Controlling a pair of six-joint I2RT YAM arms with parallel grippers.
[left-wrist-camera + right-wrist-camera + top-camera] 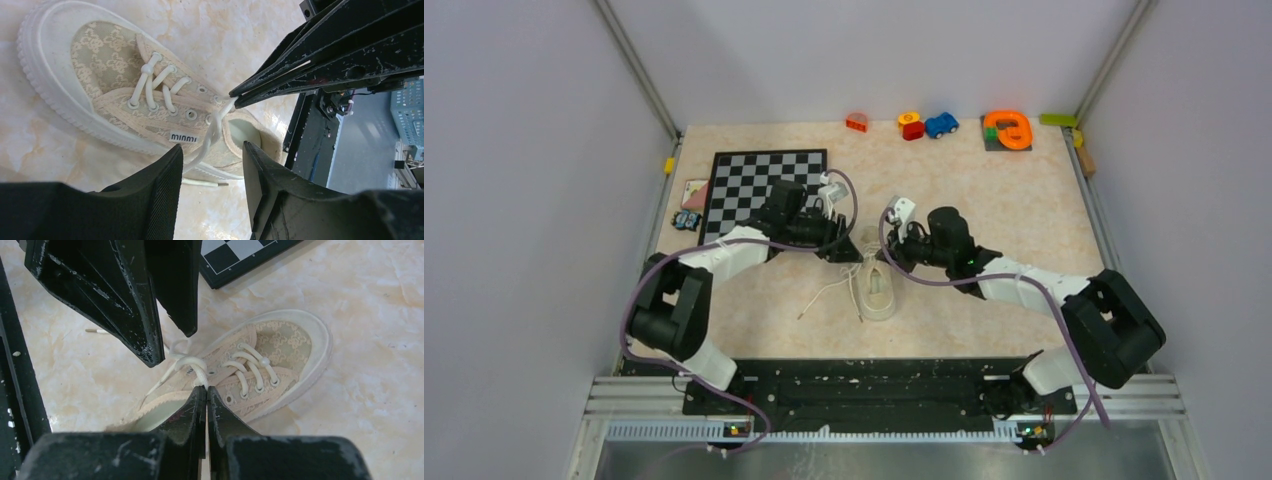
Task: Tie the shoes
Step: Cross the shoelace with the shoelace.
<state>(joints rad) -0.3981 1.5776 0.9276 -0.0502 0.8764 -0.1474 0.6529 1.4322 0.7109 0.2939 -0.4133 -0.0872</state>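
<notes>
At the near edge of the bench [1024, 200]: black rail [864, 385] carrying both bases; left arm [684, 300] and right arm [1104, 320] with elbows raised, forearms angled inward to meet mid-bench.
Hard to make out from above: fingertips of the left tool [212, 147] and right tool [206, 389], buried under the wrists.
Sneaker: lying on its sole mid-bench, just past the rail, between the two arms; cream patterned upper, "minmi" tag on the side; heel cut off by black fingers in the right wrist view.
Lace [186, 361]: threaded through the lower eyelets, drawn up in a loop above the tongue; loose ends trailing over the bench left of the sneaker.
Right tool: closed tight, fingers flat together, pinching the lace just above the top eyelets.
Left tool: partly open, gripping nothing; straddling one strand of the lace, close beside the right tool.
Farther back: chessboard [764, 185], partly blocked by the left wrist; cards [694, 192] by its left side.
At the far edge: blue toy car [941, 125] and orange toy [1009, 130], well apart from the sneaker.
</notes>
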